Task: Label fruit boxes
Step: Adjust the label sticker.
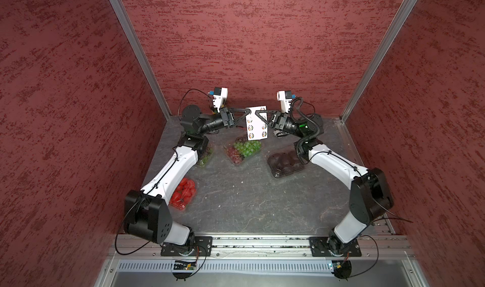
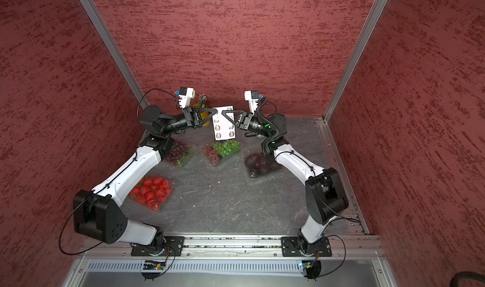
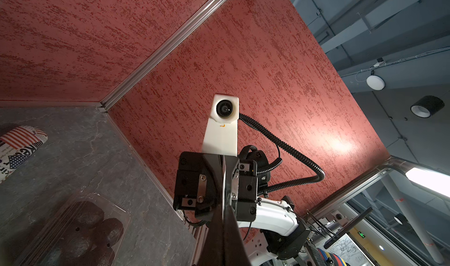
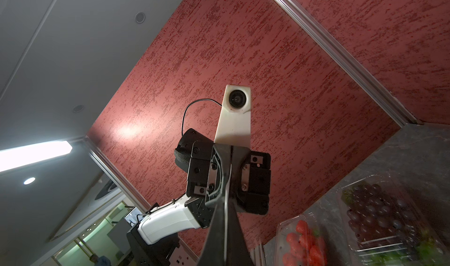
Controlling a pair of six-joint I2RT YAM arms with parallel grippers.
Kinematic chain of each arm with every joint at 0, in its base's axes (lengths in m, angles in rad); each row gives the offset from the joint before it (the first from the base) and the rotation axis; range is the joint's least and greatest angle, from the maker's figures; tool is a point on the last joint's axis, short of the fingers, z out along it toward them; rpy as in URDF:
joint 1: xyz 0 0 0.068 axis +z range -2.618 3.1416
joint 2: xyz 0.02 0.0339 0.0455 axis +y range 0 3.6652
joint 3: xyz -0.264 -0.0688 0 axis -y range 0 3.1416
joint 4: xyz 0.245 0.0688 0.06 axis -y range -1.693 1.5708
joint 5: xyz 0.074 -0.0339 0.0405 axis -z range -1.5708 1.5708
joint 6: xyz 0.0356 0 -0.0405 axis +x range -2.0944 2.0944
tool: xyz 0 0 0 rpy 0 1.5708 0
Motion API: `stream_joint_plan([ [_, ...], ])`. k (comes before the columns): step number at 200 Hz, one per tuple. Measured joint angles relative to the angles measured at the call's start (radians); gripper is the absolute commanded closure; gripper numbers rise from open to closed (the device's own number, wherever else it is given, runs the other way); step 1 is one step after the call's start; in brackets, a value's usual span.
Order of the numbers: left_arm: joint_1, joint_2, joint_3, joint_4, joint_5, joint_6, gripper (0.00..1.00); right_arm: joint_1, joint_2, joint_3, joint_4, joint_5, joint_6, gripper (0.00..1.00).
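Mottled red walls (image 1: pixel 249 36) close three sides of a grey, stone-patterned surface (image 1: pixel 249 201), with both arm bases bolted along its near edge. The left arm (image 1: pixel 170 167) and right arm (image 1: pixel 338 164) each rise from the base and bend at the elbow. They reach inward toward the far edge, so their wrists face one another above the far middle of the surface. The four fruit boxes lie below them. The dark-fruit box (image 1: pixel 283 163) sits toward the right edge, partly under the right arm. The strawberry box (image 2: pixel 151 191) is by the left edge beside the left arm, and the dark red grape box (image 2: pixel 178 153) is farther along that edge, half hidden beneath the left wrist. The green-and-red grape box (image 1: pixel 242 150) lies in the far middle. I can make out no label on any of them. A yellow pencil cup (image 2: pixel 197 107) stands by the far edge behind the left wrist. Hanging upright just above the green-and-red grape box is the white sticker sheet (image 1: pixel 257 130), probably lifted clear so that one arm can steady it while the other peels a round sticker. The right fingers (image 1: pixel 259 112) are closed on its upper part and carry it. The left fingers (image 1: pixel 246 111) are pinched together at its upper edge from the opposite side; whether they grip paper or a sticker's rim cannot be told.
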Motion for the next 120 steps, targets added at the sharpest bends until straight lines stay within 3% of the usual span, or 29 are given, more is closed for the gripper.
stream_joint_plan([
  [120,-0.023,0.026,0.001,0.101,0.003,-0.066,1.00,0.002,0.000,0.000,0.021,-0.002,0.000,1.00],
])
